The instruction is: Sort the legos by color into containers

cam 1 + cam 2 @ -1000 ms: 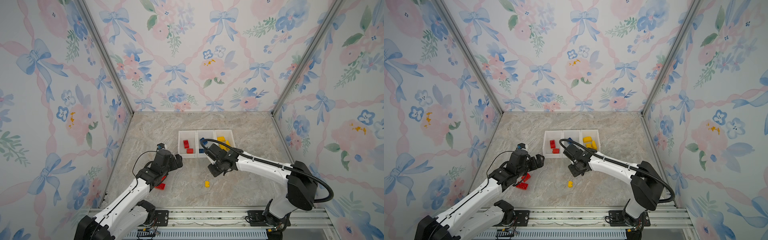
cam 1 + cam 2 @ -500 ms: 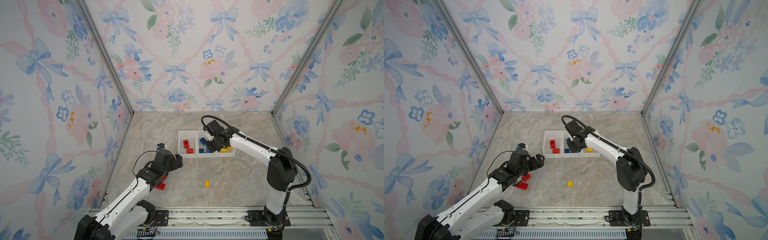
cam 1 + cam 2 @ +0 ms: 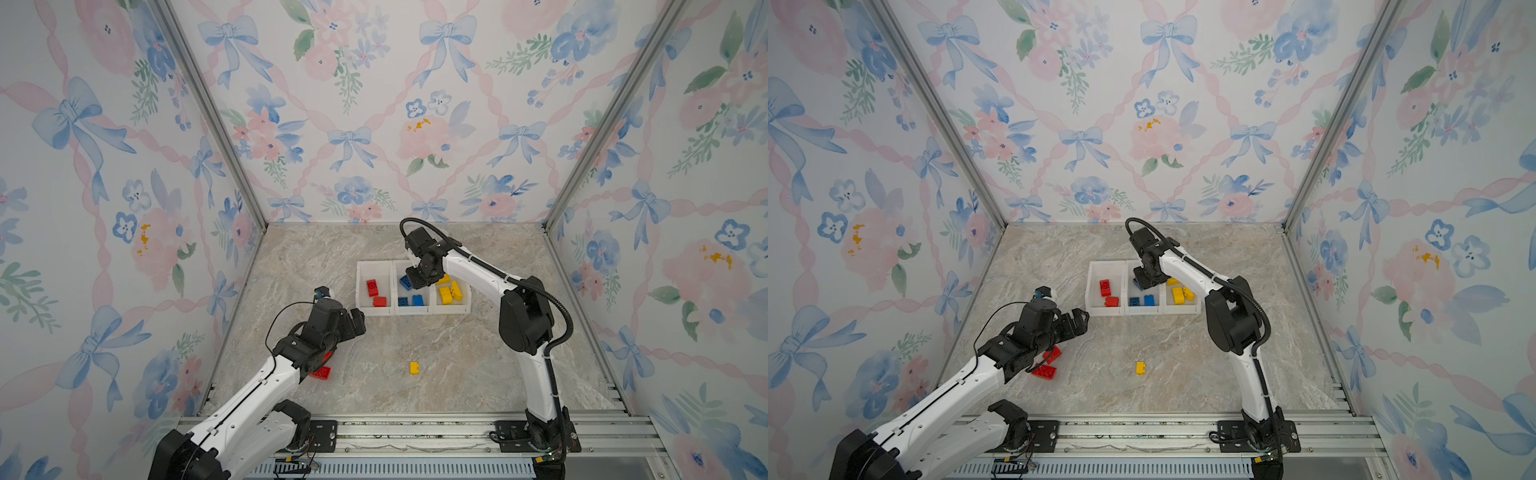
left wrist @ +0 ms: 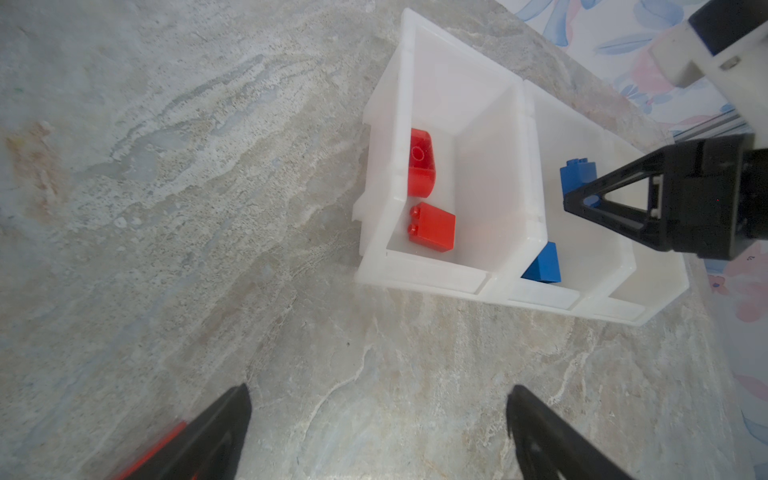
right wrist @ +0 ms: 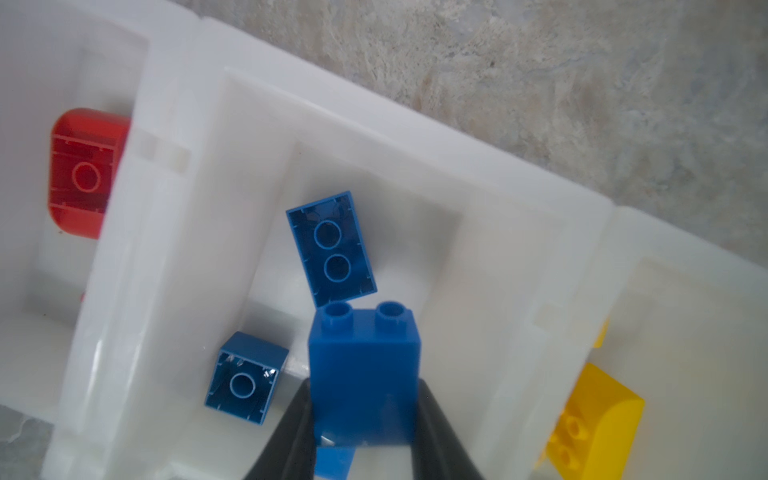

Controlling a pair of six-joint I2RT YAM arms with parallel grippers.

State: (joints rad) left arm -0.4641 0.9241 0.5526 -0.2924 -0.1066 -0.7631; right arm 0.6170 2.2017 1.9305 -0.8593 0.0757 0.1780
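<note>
Right fingers (image 5: 286, 432) clamped on a blue lego (image 5: 363, 374), carried from above the worktop (image 4: 208, 208) to over the middle container (image 5: 415, 174) within the last second, long axis along the fingers, studs pointing past the tips, left fingers (image 4: 216, 432) unmoved, spread wide.

Blue brick (image 5: 363, 374): hard plastic, glossy; faces were smooth.
Containers (image 5: 415, 137): white plastic, faintly translucent, smooth, with a soft sheen.
Right gripper fingers (image 5: 436, 432): black plastic, looked matt.
Tabletop (image 4: 166, 208): stone-look surface, mottled, matt.
Walls (image 3: 374, 104): floral print, matt, looked like paper.
Rail (image 3: 415, 432): bare metal, dull shine.
Arm shell (image 3: 473, 270): white plastic, smooth.
</note>
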